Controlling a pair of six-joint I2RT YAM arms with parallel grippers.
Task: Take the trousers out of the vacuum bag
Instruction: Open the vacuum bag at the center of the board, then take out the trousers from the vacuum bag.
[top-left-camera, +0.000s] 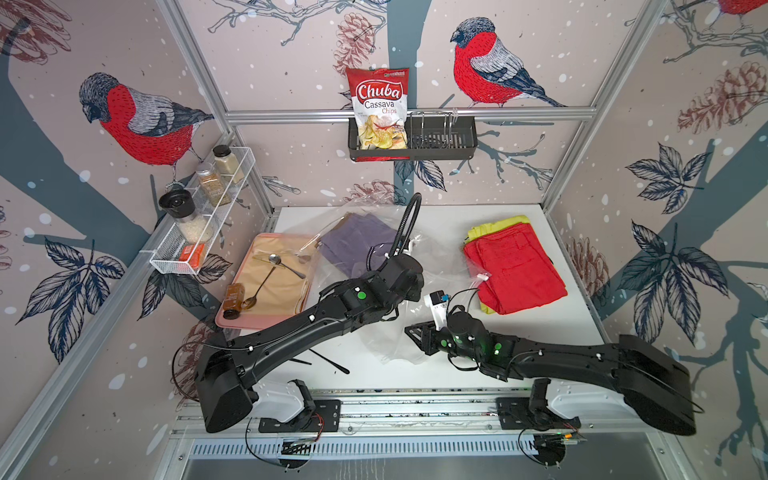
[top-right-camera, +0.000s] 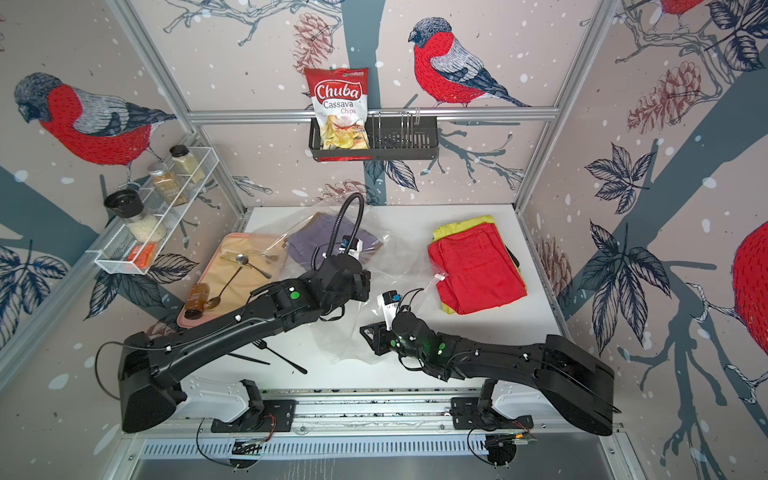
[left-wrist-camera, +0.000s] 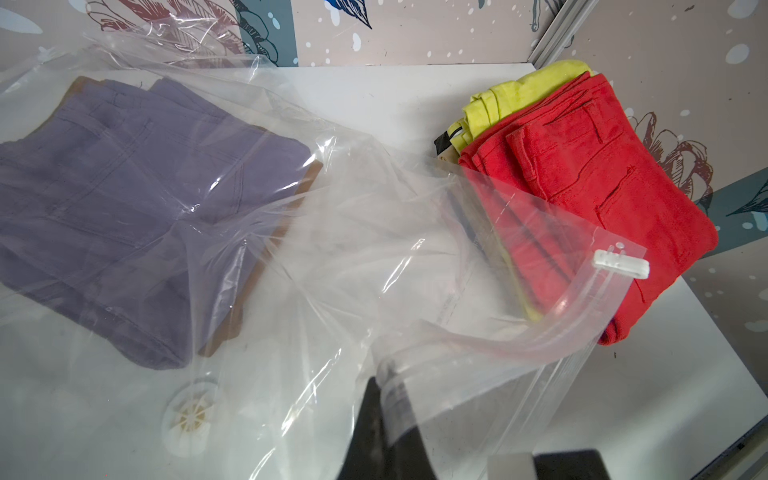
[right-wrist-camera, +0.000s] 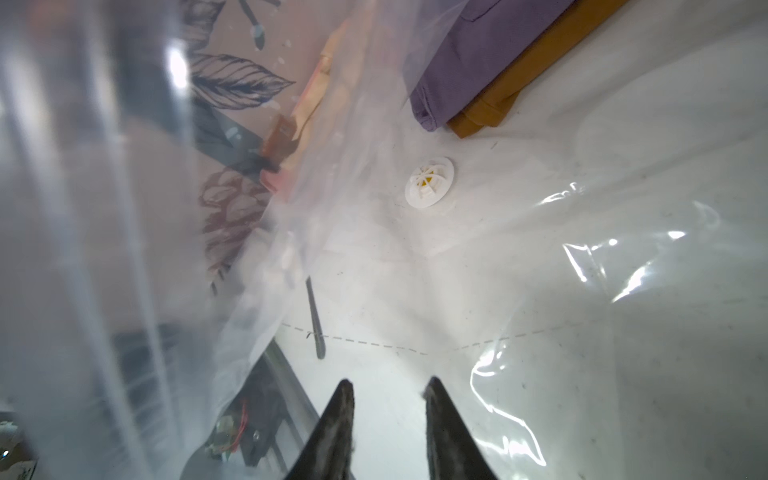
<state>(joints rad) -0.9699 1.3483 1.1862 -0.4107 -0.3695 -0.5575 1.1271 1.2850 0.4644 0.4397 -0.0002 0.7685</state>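
On the table (top-left-camera: 577, 320), left gripper (left-wrist-camera: 386, 399) clamped on vacuum bag (left-wrist-camera: 353, 249), right gripper (right-wrist-camera: 390, 386) partly open.

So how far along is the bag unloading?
Done: folded red trousers and yellow-green trousers lie stacked outside on the white table. In hand: left hand pinches the clear plastic vacuum bag by its zip strip; right hand, open, at its near end. Left: purple trousers and mustard-brown trousers beneath them, both inside.

trousers (top-left-camera: 353, 245) in vacuum bag (left-wrist-camera: 374, 232), tray (top-left-camera: 239, 325) just left
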